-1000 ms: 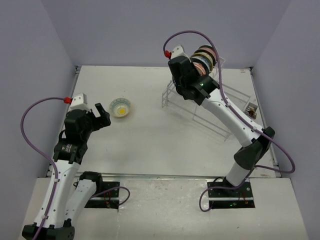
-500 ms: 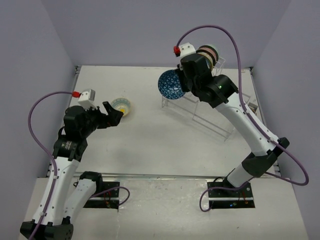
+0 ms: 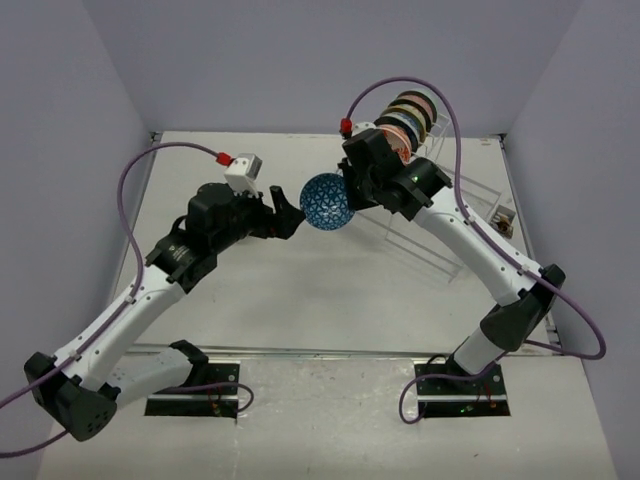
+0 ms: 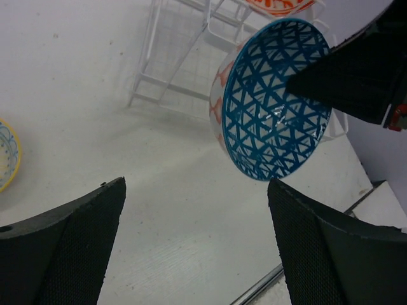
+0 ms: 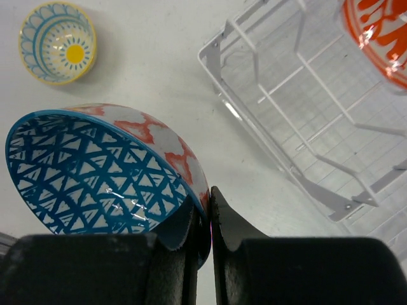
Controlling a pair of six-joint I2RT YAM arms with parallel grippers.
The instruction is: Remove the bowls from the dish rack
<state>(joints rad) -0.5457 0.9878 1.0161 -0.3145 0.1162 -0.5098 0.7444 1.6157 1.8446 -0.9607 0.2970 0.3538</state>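
My right gripper (image 3: 345, 193) (image 5: 206, 213) is shut on the rim of a bowl with a blue net pattern inside and red-orange marks outside (image 3: 326, 202) (image 5: 95, 171) (image 4: 273, 108). It holds the bowl tilted in the air, left of the dish rack (image 3: 430, 215) (image 5: 299, 121) (image 4: 184, 57). My left gripper (image 3: 292, 212) (image 4: 196, 185) is open and empty, just left of that bowl and facing it. Several more bowls (image 3: 410, 115) stand on edge in the rack's raised section. A cream bowl with a yellow flower (image 5: 58, 42) (image 4: 6, 152) sits on the table, hidden under my left arm in the top view.
An orange-patterned bowl (image 5: 378, 38) stands nearest in the rack. A small brown object (image 3: 502, 220) lies at the table's right edge beside the rack. Walls close off the table at the back and on both sides.
My right gripper lifted the blue net bowl out of the rack and carried it left and down. My left arm swung right across the table toward it, covering the yellow flower bowl.
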